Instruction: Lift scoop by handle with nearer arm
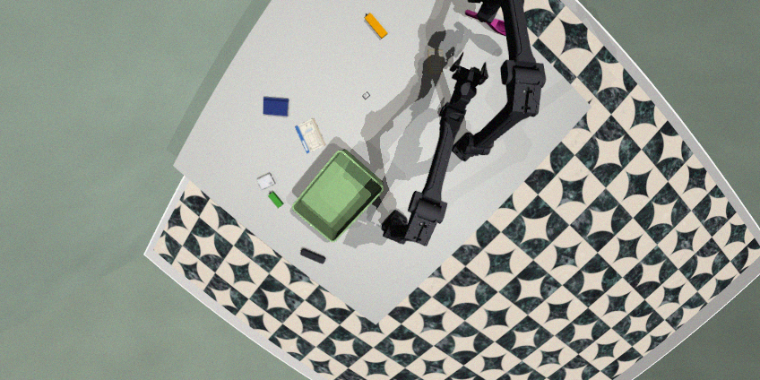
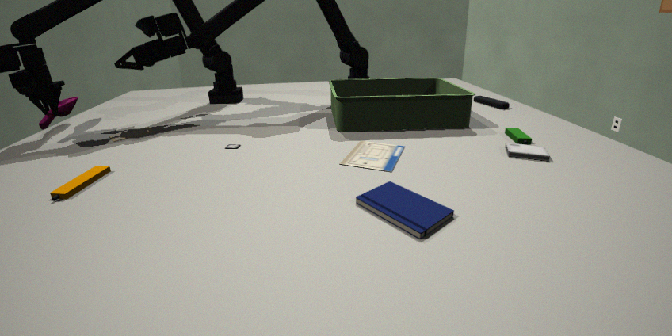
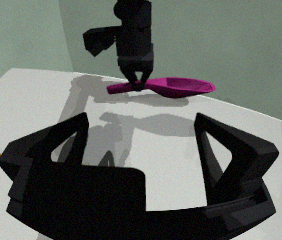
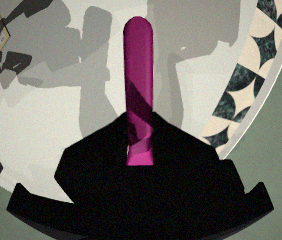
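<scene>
The magenta scoop (image 1: pixel 497 27) (image 2: pixel 66 105) (image 3: pixel 183 88) (image 4: pixel 138 60) is raised a little above the table, its shadow apart from it. My right gripper (image 2: pixel 53 112) (image 3: pixel 138 88) (image 4: pixel 139 117) points down and is shut on the scoop's handle, near where it meets the bowl. In the right wrist view the handle end sticks out ahead of the fingers and the bowl is hidden. My left gripper (image 1: pixel 472 62) (image 2: pixel 127 66) (image 3: pixel 141 118) is wide open and empty, in the air to one side of the scoop.
A green bin (image 1: pixel 338 192) (image 2: pixel 400 113) stands beside the left arm. An orange box-like piece (image 1: pixel 375 26) (image 2: pixel 81 182), a blue notebook (image 1: pixel 275 106) (image 2: pixel 405 208), a map-like card (image 1: pixel 311 134) (image 2: pixel 372 155) and several small items lie on the table. The left forearm is close to the right arm.
</scene>
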You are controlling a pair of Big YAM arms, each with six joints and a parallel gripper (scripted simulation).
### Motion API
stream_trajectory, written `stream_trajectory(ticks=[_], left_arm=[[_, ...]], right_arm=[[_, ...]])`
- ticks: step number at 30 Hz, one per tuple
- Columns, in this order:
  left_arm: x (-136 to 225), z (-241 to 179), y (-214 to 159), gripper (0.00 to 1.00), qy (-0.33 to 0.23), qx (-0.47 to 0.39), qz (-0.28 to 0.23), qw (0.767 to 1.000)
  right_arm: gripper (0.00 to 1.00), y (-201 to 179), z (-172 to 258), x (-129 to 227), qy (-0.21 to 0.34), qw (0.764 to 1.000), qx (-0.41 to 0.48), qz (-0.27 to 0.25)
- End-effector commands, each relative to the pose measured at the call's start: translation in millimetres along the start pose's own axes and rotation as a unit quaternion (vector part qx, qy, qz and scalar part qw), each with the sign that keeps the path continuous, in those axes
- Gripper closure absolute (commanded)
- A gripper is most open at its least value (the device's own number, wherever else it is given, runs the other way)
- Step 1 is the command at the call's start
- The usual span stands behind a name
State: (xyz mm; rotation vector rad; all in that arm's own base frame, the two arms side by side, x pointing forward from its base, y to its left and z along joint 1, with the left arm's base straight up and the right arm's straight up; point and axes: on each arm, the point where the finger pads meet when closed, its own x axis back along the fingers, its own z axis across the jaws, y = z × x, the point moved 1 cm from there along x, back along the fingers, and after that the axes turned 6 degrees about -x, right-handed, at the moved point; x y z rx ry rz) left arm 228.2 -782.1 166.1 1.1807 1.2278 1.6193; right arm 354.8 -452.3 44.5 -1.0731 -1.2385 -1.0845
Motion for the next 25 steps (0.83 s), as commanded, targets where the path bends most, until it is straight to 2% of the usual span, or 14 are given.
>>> stream_trajectory(ticks=[1, 3, 5, 25], left_arm=[[-1.9, 10.1, 42.6, 0.0, 0.008, 0.008, -0.038, 0.999], [-1.9, 10.1, 42.6, 0.0, 0.008, 0.008, -0.038, 0.999], [-1.9, 10.1, 42.6, 0.0, 0.008, 0.008, -0.038, 0.999], [-1.9, 10.1, 42.6, 0.0, 0.008, 0.008, -0.038, 0.999]], right_arm=[[1.0, 10.6, -22.5, 76.7, -0.044, 0.999, -0.006, -0.026], [1.0, 10.8, -22.5, 75.0, -0.043, 0.999, -0.006, -0.026], [1.0, 7.2, -15.5, 54.4, -0.024, 1.0, -0.007, -0.015], [1.0, 8.0, -17.0, 56.0, -0.027, 0.999, -0.005, -0.017]])
